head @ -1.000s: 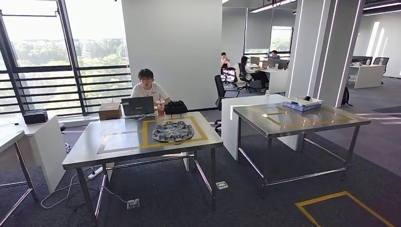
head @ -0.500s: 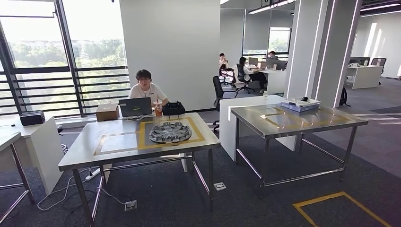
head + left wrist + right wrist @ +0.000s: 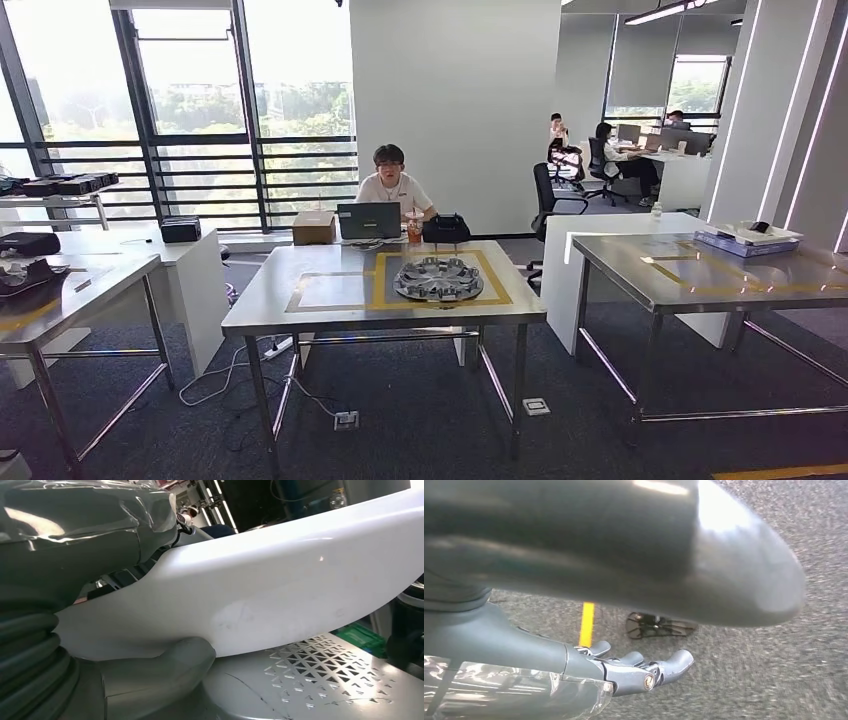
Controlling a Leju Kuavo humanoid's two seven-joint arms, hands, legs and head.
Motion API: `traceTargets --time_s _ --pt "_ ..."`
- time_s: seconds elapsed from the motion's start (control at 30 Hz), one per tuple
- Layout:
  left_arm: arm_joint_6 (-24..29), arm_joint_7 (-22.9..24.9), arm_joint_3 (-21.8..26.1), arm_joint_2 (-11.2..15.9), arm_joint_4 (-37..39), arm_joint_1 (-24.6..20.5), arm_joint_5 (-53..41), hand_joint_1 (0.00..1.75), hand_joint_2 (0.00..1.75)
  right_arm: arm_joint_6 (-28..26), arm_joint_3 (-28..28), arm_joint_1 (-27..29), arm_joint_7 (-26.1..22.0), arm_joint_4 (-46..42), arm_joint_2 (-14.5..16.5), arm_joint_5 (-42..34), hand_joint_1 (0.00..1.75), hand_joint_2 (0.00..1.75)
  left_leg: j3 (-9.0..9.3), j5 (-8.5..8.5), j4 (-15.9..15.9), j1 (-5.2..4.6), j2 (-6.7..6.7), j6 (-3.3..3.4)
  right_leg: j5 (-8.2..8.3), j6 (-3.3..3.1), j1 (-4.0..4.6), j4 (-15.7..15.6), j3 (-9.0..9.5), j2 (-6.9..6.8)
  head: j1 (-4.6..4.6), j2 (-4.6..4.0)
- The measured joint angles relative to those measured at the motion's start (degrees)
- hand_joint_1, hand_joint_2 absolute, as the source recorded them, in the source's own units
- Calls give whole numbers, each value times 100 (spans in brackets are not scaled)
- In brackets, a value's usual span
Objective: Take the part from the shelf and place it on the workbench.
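A steel bench (image 3: 330, 312) stands in the middle of the head view, with a yellow taped square on its top. Inside that square lies the part (image 3: 438, 279), a round grey metal disc with raised pieces around its ring. It sits flat on the bench top, toward the far right side. Beside the yellow square is a paler marked rectangle (image 3: 328, 291).

Behind the bench a person (image 3: 391, 187) sits facing the camera at a laptop (image 3: 368, 220). A cardboard box (image 3: 314, 228) stands just left of the laptop, a drink cup (image 3: 414, 228) just right of it, and a black bag (image 3: 446, 230) next to the cup.

A second steel bench (image 3: 700, 278) stands to the right, also marked with yellow tape, with a flat blue tray (image 3: 747, 239) at its far edge. A third bench (image 3: 75, 290) comes in from the left, carrying dark objects. More people sit at desks in the far background by a window.

In the right wrist view the right hand (image 3: 624, 667) hangs over grey carpet, its fingers (image 3: 676, 662) lying loosely apart and holding nothing. A yellow floor line (image 3: 586, 623) runs beyond it.

In the left wrist view the left hand (image 3: 150, 677) shows its grey thumb against a white curved shell; whether it is open or closed I cannot tell.
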Motion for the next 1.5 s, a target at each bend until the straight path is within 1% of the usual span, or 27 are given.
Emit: traceTargets --time_s 0.07,0.13,0.2,0.27,0.3,0.33,0.37,0.43,0.5,0.6,0.67,0.77,0.8,0.83,0.87,0.93,1.0,1.07,1.13,1.17,1.2,1.27,1.3,1.33,1.37,1.43,1.5 --pt "2 1 -3 10 -1 0 -4 175 175 16 9 -14 -14 -1 2 -3 0 0 -31 -13 24 7 -83 -50 15 -103 5 -28 25 -69 -13 0" --pt "9 1 -2 21 -4 -5 -5 175 175 14 14 -24 -30 -1 0 -27 0 0 -87 -100 139 16 18 -99 13 -167 -9 -43 48 -146 -26 0" --pt "26 1 -3 26 -5 -16 -9 175 175 -6 15 -23 -24 0 0 -80 0 0 -329 -395 658 31 301 -164 4 -214 -10 -50 65 -208 -41 0" --pt "50 1 -8 31 1 -21 -24 175 175 -31 15 -19 5 1 8 -128 0 0 -716 -724 1444 69 479 -211 -7 -235 6 -47 64 -270 -52 0" --pt "61 1 -10 34 4 -20 -34 175 175 -39 15 -17 21 1 14 -144 0 0 -837 -769 1668 81 507 -219 -11 -239 12 -46 64 -297 -55 0" --pt "69 1 -12 39 8 -20 -41 175 175 -44 15 -18 32 1 18 -155 0 0 -856 -711 1685 87 519 -216 -15 -241 18 -46 67 -318 -57 0" --pt "75 1 -13 43 9 -21 -44 175 175 -46 15 -21 37 1 23 -162 0 0 -750 -555 1457 86 523 -200 -18 -242 24 -47 75 -329 -60 0" --pt "82 1 -11 47 7 -28 -46 175 175 -47 15 -32 42 1 45 -168 0 0 -336 -197 635 59 550 -113 -26 -233 44 -47 93 -336 -64 0" --pt "97 6 -11 49 3 -37 -68 175 175 -47 15 -36 46 1 64 -172 0 0 -77 -65 113 10 587 -36 -37 -201 61 -48 93 -345 -63 0" --pt "112 31 -15 51 -3 -38 -107 175 175 -46 15 -35 66 1 80 -174 0 0 -18 -49 -12 -11 575 9 -43 -117 57 -67 102 -376 -63 0" --pt "112 36 -19 44 -11 -51 -121 175 175 -45 15 -33 66 1 79 -179 0 0 72 18 -127 18 557 63 -151 -97 57 141 3 -370 -58 0" --pt "111 45 -32 34 -4 -48 -155 175 175 -45 15 -27 63 1 59 -193 0 0 104 50 -172 20 527 100 -551 -115 54 1200 -559 -339 -28 0" --pt "111 48 -41 34 2 -40 -161 175 175 -45 15 -25 64 1 56 -195 0 0 103 46 -170 17 513 101 -615 -94 53 1472 -719 -336 -21 0" --pt "111 49 -53 34 6 -36 -163 175 175 -45 15 -24 64 1 54 -197 0 0 104 41 -166 17 498 99 -592 -55 49 1544 -784 -336 -19 0" --pt "111 49 -64 33 8 -34 -164 175 175 -45 15 -23 65 1 52 -199 0 0 107 32 -157 20 481 89 -473 -2 42 1362 -722 -336 -14 0" --pt "111 49 -84 29 9 -34 -164 175 175 -49 15 -27 66 1 43 -207 0 0 106 -7 -109 20 453 43 -134 82 24 552 -355 -337 -1 0" --pt "113 52 -98 28 9 -36 -169 175 175 -61 15 -37 65 0 37 -216 0 0 90 -65 -48 -3 434 -18 60 35 21 4 -81 -329 1 0" --pt "114 57 -105 29 9 -38 -175 175 175 -70 18 -47 61 0 43 -225 0 0 83 -99 -28 -11 428 -61 82 -78 42 -60 -37 -321 -10 0" --pt "115 58 -105 30 5 -38 -178 175 175 -73 26 -53 56 1 51 -235 0 0 55 -154 35 12 442 -110 80 -153 27 -65 -23 -321 -17 0" --pt "116 59 -103 31 3 -38 -178 175 175 -74 32 -54 55 1 51 -243 0 0 -9 -247 182 24 457 -143 75 -186 13 -71 -10 -321 -24 0" --pt "117 60 -103 32 1 -37 -178 175 175 -76 40 -55 55 1 54 -250 0 0 -146 -397 469 39 473 -177 68 -216 2 -74 3 -321 -30 0" --pt "120 61 -104 35 1 -28 -180 175 175 -83 57 -57 54 1 56 -259 0 0 -550 -740 1263 66 495 -226 47 -257 17 -73 14 -321 -46 0" --pt "120 61 -106 38 1 -20 -184 175 175 -87 65 -57 52 1 58 -262 0 0 -738 -837 1592 77 499 -236 37 -265 27 -73 18 -321 -50 0" --pt "120 63 -106 42 1 -14 -190 175 175 -91 70 -57 48 1 59 -265 0 0 -823 -816 1705 83 502 -231 26 -269 38 -72 29 -321 -55 0" --pt "120 66 -105 46 0 -10 -194 175 175 -93 74 -56 41 1 59 -269 0 0 -796 -693 1599 83 505 -212 12 -270 52 -73 48 -320 -58 0" --pt "120 71 -99 51 -8 -12 -199 175 175 -93 82 -58 21 1 63 -275 0 0 -428 -279 826 56 522 -114 -19 -269 78 -78 105 -318 -66 0" --pt "120 82 -92 52 -26 -22 -196 175 175 -95 95 -62 4 -1 83 -287 0 0 -95 -82 165 -4 573 8 -54 -235 100 -96 145 -322 -65 0"
